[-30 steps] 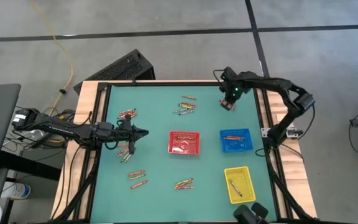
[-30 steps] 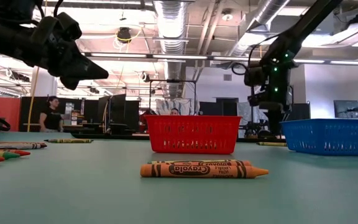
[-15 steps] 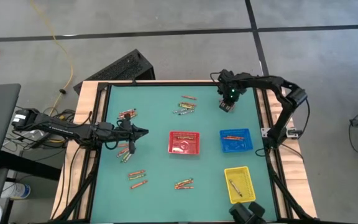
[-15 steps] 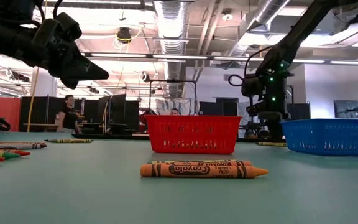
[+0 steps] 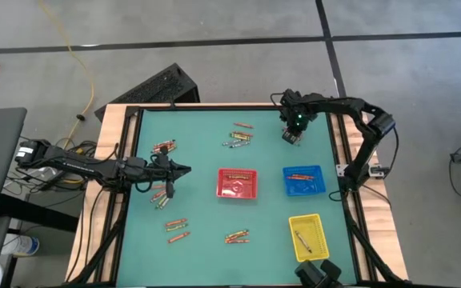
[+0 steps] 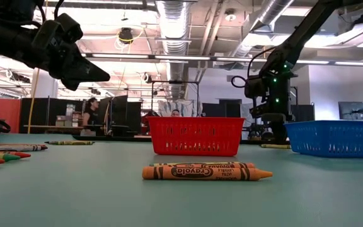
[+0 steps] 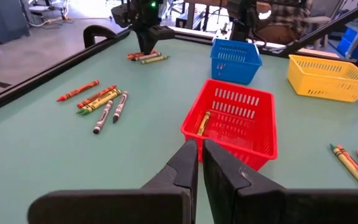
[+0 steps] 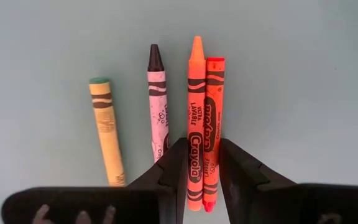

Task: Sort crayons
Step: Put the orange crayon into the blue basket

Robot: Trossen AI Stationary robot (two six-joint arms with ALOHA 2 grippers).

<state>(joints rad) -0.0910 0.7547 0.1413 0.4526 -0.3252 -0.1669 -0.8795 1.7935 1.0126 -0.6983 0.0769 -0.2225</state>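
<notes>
A green tabletop [image 5: 206, 216] with a wooden rim fills the middle of the overhead frame. Crayons lie in small clusters: upper centre [image 5: 240, 136], near the left edge [image 5: 163, 146], lower left [image 5: 176, 230] and lower centre [image 5: 236, 236], with bare green stretches between them. The right gripper [image 5: 292, 136] is low in the upper right corner of the tabletop, close to the far edge; in its wrist view its fingers [image 8: 174, 163] straddle an orange crayon [image 8: 195, 118] and a red crayon [image 8: 213, 118] lying side by side, with a grey crayon [image 8: 157, 106] and a yellowish crayon [image 8: 106, 127] just beside, outside the fingers. The left gripper [image 5: 184, 170] hangs above the left part of the tabletop, fingers clenched on nothing. A red tray [image 5: 238, 183] at centre holds a crayon, a blue tray [image 5: 304, 181] to its right holds an orange one, and a yellow tray [image 5: 308, 238] at lower right holds a grey one.
</notes>
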